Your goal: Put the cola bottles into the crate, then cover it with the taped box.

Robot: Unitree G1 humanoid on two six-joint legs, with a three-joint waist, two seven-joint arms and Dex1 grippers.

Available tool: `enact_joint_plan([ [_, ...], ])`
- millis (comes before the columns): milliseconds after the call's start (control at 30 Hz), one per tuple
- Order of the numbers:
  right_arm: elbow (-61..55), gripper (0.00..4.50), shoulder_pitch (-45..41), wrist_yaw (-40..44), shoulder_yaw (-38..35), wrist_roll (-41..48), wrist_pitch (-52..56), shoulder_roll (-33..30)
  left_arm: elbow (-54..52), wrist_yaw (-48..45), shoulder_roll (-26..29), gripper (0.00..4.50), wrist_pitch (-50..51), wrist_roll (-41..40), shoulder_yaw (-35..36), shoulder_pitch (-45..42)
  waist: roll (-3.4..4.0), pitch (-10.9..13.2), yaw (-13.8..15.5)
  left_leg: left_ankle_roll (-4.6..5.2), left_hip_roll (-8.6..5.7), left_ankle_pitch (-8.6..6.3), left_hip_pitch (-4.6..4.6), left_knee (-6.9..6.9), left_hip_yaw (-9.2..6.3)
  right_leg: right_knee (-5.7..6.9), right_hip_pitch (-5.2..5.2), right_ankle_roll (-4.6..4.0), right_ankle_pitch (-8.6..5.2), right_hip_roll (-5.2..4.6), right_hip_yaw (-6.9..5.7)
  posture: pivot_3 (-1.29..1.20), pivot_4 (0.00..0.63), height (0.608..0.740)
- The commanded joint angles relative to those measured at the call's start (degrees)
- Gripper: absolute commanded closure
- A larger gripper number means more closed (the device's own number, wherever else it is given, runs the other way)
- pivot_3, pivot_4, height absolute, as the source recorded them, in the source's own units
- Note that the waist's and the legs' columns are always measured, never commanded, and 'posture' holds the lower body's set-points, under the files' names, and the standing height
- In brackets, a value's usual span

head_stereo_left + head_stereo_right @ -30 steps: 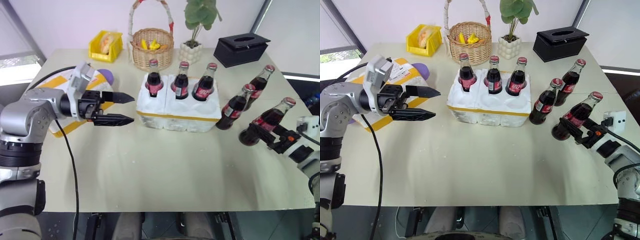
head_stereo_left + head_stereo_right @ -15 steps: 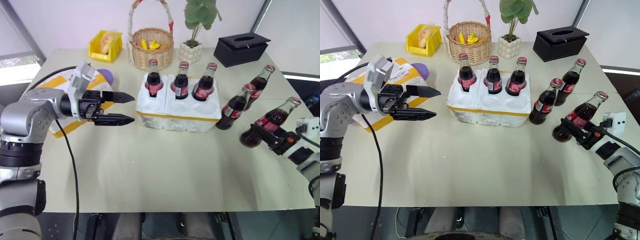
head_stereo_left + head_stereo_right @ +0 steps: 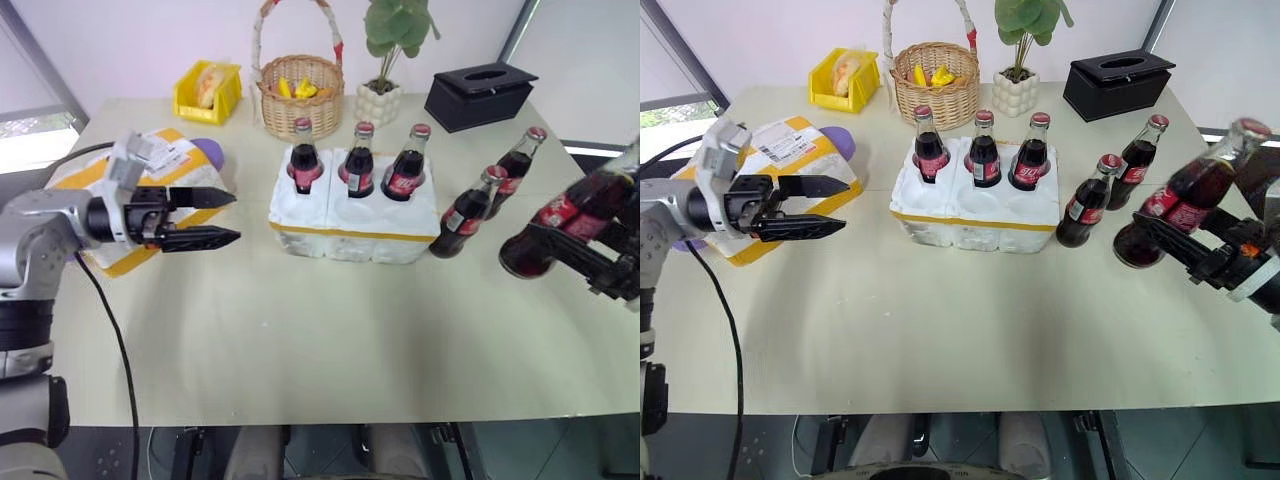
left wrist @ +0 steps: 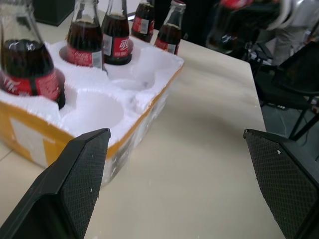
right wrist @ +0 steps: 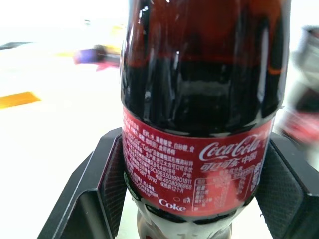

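At three o'clock the right gripper [image 3: 1200, 262] clamps a tilted cola bottle [image 3: 1185, 195] clear of the table, the crate [image 3: 975, 210] at its ten o'clock holding three bottles with three wells empty, two bottles [image 3: 1110, 195] waiting between, while the left gripper [image 3: 825, 207] hangs wide open, empty, beside the taped box [image 3: 780, 150] at nine o'clock.

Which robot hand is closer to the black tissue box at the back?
The right. The right gripper, shut on a cola bottle, is on the same side of the table as the black tissue box. The left gripper is open, far across, beyond the crate.
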Motion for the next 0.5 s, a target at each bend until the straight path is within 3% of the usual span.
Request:
enact_joint_plan([
  [33,-2.4,1.70,-6.7,-2.4,-0.7,9.4,0.7,-4.2,-1.3,1.0,0.8,0.00,-0.3,-0.9,2.7,0.0,-0.10,0.1,0.0,0.00,0.00,0.00,-0.01,0.04,0.00,0.00,0.00,-0.03,0.02,0.00,0.00,0.00,0.150,0.740],
  [133,-1.5,1.70,-17.0,-6.1,8.1,13.1,0.0,-5.1,-1.8,1.6,0.6,0.00,-0.4,-1.2,2.9,0.1,-0.15,0.1,-0.1,0.00,0.01,0.00,-0.01,0.07,0.00,-0.04,0.02,-0.06,0.04,-0.01,0.00,0.00,0.150,0.740],
  [233,-0.8,1.70,-28.3,-8.5,19.2,12.7,-0.6,-1.5,-2.4,2.0,0.3,0.00,-0.4,-1.3,3.2,0.3,-0.15,0.1,-0.1,0.00,0.02,0.00,-0.03,0.02,0.02,-0.04,-0.05,-0.08,0.05,-0.01,0.01,0.00,0.150,0.740],
  [500,10.1,1.70,-47.2,-12.8,40.9,-6.2,-3.4,13.9,-5.7,2.4,0.9,0.00,0.1,-2.9,4.4,1.8,-0.16,0.1,0.0,0.00,0.05,0.00,-0.48,0.00,0.02,0.05,-0.50,0.15,0.18,0.07,0.03,0.00,0.150,0.740],
])
